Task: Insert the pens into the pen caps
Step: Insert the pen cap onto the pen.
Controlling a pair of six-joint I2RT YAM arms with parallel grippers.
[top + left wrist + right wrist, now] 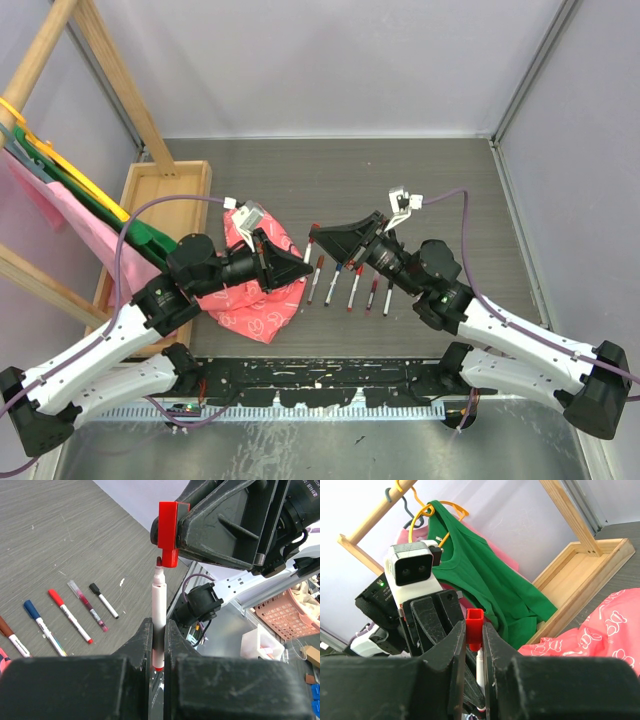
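My left gripper (158,630) is shut on a white-barrelled pen (159,600) and holds it at a slant above the table. The pen's dark tip sits right at the lower end of a red pen cap (168,530), slightly to its left. My right gripper (475,637) is shut on that red cap (475,627), with the white pen (480,666) just below it. In the top view both grippers meet over the table, left gripper (303,266) and right gripper (324,238). Several capped pens (70,616) lie in a row on the table (352,287).
A pink patterned cloth (255,300) lies under the left arm. A wooden tray (150,210) and a wooden rack with a green garment (485,580) stand at the left. A pink basket (290,612) sits beyond the table's near edge.
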